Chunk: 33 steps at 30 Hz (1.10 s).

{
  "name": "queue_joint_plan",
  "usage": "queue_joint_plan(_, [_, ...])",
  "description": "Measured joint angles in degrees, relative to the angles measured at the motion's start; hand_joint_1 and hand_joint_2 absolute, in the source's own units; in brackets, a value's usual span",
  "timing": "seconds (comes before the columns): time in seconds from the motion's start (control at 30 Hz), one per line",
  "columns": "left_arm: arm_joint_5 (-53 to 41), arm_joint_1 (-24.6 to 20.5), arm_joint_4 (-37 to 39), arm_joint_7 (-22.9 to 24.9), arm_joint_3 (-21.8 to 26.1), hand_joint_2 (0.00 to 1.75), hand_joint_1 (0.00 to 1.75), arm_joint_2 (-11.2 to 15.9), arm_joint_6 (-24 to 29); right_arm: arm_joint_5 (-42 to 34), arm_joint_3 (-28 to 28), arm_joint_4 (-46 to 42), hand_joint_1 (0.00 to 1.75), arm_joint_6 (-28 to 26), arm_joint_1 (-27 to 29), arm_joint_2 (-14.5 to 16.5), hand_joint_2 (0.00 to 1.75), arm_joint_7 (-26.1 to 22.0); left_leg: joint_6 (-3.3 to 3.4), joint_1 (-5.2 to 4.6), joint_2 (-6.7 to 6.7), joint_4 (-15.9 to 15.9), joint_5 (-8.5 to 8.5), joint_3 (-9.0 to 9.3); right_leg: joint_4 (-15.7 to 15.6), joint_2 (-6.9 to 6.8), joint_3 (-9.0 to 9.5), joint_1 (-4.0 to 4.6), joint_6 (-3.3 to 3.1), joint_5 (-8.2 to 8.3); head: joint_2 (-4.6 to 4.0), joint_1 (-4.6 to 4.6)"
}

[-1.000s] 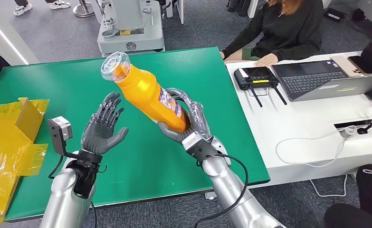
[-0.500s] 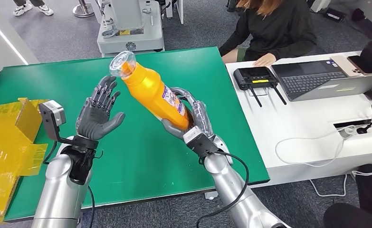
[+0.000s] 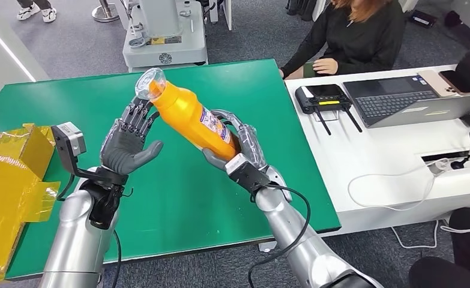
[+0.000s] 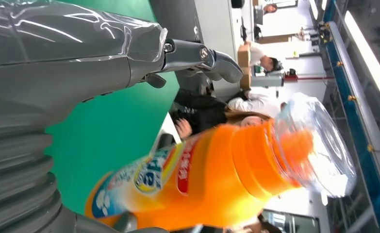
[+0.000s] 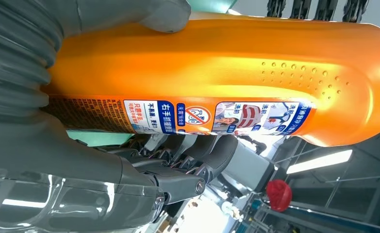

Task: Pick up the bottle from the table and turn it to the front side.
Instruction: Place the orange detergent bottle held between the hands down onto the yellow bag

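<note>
An orange bottle with a clear cap and a blue-and-white label hangs tilted above the green table, cap end away from me. My right hand grips its lower body; the thumb and fingers wrap the bottle in the right wrist view. My left hand is raised beside the bottle's neck, fingers spread, fingertips close to or touching the neck. In the left wrist view the bottle lies just beyond the open fingers.
Yellow packaging lies at the table's left edge. A white desk on the right carries a laptop, a black device and cables. A seated person is behind it. A white machine base stands beyond the table.
My left hand has risen and moved in toward the bottle's neck. The right hand has turned the bottle slightly while keeping its grip. The person's hand left the desk.
</note>
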Motion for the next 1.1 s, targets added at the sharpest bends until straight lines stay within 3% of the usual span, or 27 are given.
queue_joint_plan(0.6, [6.5,-0.1,0.2,3.5,-2.4,1.75,0.0,-0.3,-3.4,-2.9,1.4,1.9,1.75,0.3,-2.2,0.9,1.75,-1.4,0.0,0.0,0.0,0.0,0.0,0.0,0.0,0.0,0.0,0.0,0.0,0.0,0.0,0.0])
queue_joint_plan(0.73, [3.6,-0.3,0.8,2.4,-2.8,1.75,0.0,-0.9,-1.0,-3.5,2.2,1.6,1.75,0.1,-2.2,1.0,1.75,-1.4,0.0,0.0,0.0,0.0,0.0,0.0,0.0,0.0,-0.01,0.0,0.0,0.0,0.0,0.01])
queue_joint_plan(0.93, [-4.6,-0.8,1.4,0.6,-3.3,1.75,0.0,-2.0,7.3,-3.5,2.5,0.8,1.75,0.1,-1.8,1.3,1.75,-1.5,0.0,0.0,0.0,0.0,0.0,0.0,0.0,0.0,-0.01,0.0,0.0,0.0,0.0,0.01])
queue_joint_plan(1.1, [-5.9,-1.5,2.8,0.2,-3.3,1.75,0.0,-3.2,8.9,-3.2,2.5,0.7,1.75,0.3,-1.7,1.8,1.75,-1.5,0.0,0.0,0.0,0.0,0.0,0.0,0.0,0.0,-0.01,0.0,0.0,0.0,0.0,0.01])
